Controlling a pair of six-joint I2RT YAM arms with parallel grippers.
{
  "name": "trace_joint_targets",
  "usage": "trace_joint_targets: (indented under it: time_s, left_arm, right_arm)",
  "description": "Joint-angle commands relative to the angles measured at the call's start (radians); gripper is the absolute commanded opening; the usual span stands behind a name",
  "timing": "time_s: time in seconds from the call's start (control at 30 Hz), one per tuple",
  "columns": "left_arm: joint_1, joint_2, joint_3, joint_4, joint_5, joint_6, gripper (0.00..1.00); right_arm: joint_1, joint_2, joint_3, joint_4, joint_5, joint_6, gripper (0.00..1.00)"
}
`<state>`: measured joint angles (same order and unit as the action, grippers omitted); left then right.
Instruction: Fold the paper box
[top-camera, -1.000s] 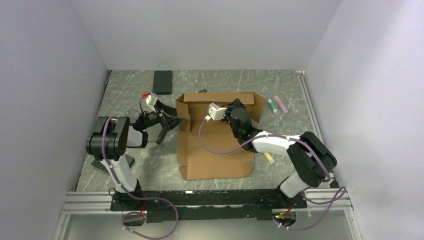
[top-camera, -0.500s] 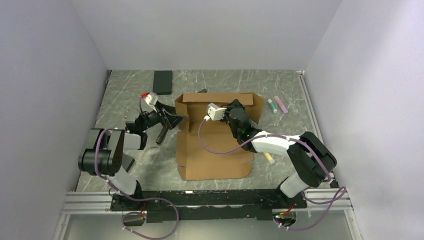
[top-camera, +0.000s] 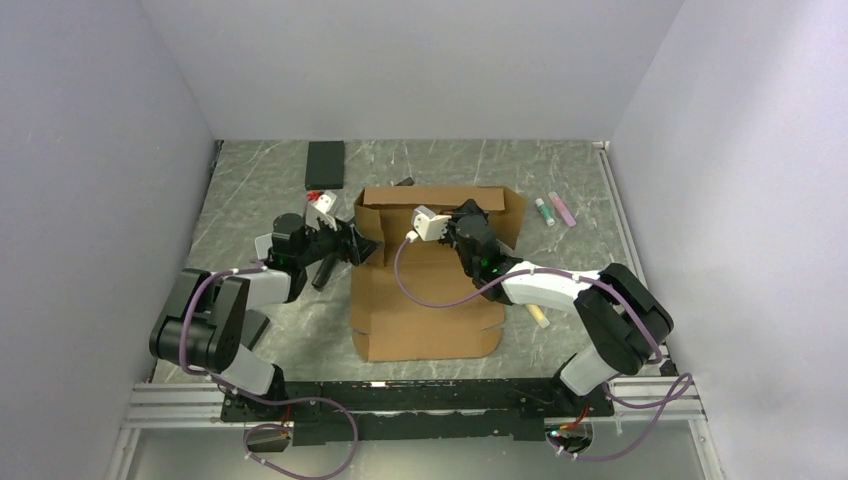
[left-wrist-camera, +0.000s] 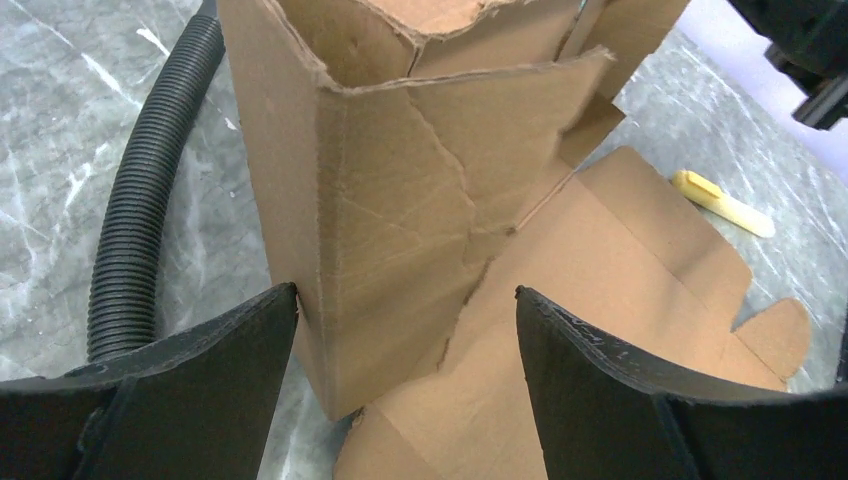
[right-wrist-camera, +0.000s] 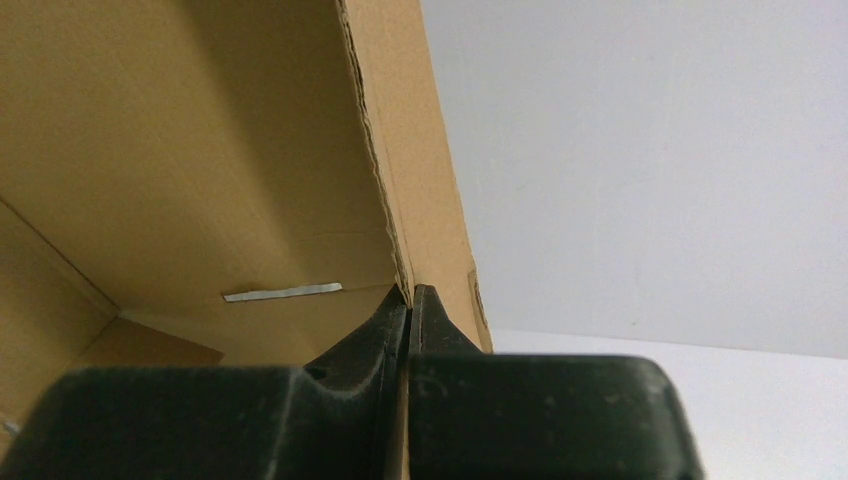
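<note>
Cardboard first: found the box (top-camera: 425, 305) mid-table between the two arms, long axis running from the near edge toward the far wall, base and near flaps flat, far end raised into a back wall with a side flap standing at each corner.

Looked to the far left corner as the hinge of the next fold. Saw there the left gripper (left-wrist-camera: 403, 300) gaping wide and holding nothing, one finger (left-wrist-camera: 200, 370) outside the upright left flap and just beside its outer face, the other over the flat base inside. Placed the flap thus between the jaws, crease vertical, torn free edge toward the inner finger. Could not make out contact between outer finger and card.

Found the right gripper (right-wrist-camera: 410, 300) closed tight, pinching an upright panel at the far end, edge-on in its own view. Could not tell which panel.

Judged the left arm the nearer to the loose flap, the right busy steadying the raised end. Expected a squeeze or push from the left to swing the flap inward, given a firm pinch on the right.

Noted a black hose (left-wrist-camera: 140, 200) on the table just outside that corner, beside the outer finger.
</note>
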<state>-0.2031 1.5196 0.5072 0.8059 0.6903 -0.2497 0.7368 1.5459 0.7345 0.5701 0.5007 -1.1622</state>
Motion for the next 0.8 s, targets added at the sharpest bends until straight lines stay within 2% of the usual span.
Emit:
trace_joint_targets:
  time_s: [0.0,0.07,0.2,0.37,0.47,0.67,0.77]
  left_arm:
    - [-0.048,-0.038,0.025,-0.032,-0.154,0.063,0.84]
    - [-0.076,-0.029,0.041,-0.044,-0.206,0.074,0.81]
    - [-0.113,-0.003,0.076,-0.066,-0.297,0.072,0.66]
    - [-0.171,0.008,0.082,-0.083,-0.490,0.086,0.63]
    - [-0.194,0.029,0.109,-0.113,-0.589,0.088,0.58]
    - [-0.216,0.077,0.142,-0.100,-0.687,0.102,0.54]
    - [-0.219,0.091,0.142,-0.074,-0.716,0.098,0.40]
  right_arm:
    - [0.019,0.013,0.015,-0.079,-0.029,0.062,0.00]
    - [0.021,0.013,0.016,-0.081,-0.028,0.064,0.00]
    - [0.027,0.013,0.016,-0.085,-0.028,0.067,0.00]
    - [0.029,0.012,0.013,-0.085,-0.031,0.070,0.00]
    - [0.030,0.013,0.014,-0.090,-0.033,0.074,0.00]
    - [0.033,0.013,0.013,-0.094,-0.036,0.079,0.00]
    - [0.035,0.014,0.014,-0.097,-0.037,0.083,0.00]
